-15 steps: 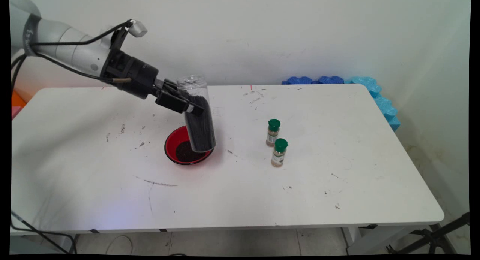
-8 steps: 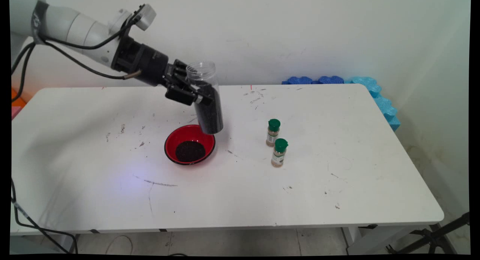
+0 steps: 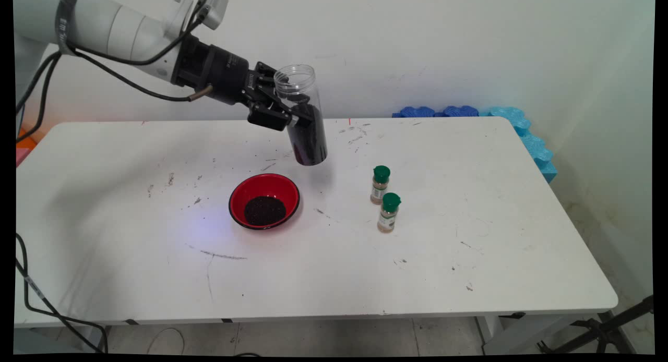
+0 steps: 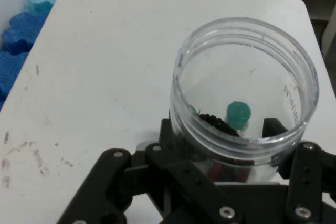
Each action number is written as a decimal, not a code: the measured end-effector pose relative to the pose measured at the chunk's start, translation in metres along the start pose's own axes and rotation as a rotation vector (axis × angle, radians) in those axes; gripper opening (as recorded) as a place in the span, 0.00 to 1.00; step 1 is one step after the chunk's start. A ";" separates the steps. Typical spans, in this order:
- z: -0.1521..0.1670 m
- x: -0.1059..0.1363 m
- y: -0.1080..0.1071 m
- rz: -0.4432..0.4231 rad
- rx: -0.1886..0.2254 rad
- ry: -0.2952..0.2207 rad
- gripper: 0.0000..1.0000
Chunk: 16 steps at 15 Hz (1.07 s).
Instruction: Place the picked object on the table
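The gripper (image 3: 292, 119) is clamped on a clear plastic jar (image 3: 305, 119), one finger on each side of its body, and holds it in the air above the tabletop (image 3: 469, 205), up and to the right of the red bowl (image 3: 264, 201); the jar stands nearly upright with its open mouth up, tilted a little, and dark granules fill its lower part; in the hand view the mouth of the jar (image 4: 247, 93) is lidless, with the granules visible deep inside.

As a judgement, carrying an open jar well means keeping the mouth uppermost and the tilt small, moving smoothly so the granules do not slosh toward the rim; the grip sits about mid-height on the body, which should hold steady as long as it is not loosened in the air; the two spice bottles stand close together to the right, so a low path that way would risk knocking them.

Counted: one jar, held; one red bowl, with a dark heap of granules in its middle; two small spice bottles with green caps, the farther (image 3: 380, 184) and the nearer (image 3: 389, 212), just beside each other; several blue foam pieces (image 3: 472, 112) at the tabletop's far right edge, their number unclear.
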 end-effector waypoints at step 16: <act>0.055 -0.056 0.017 -0.067 0.027 -0.040 0.00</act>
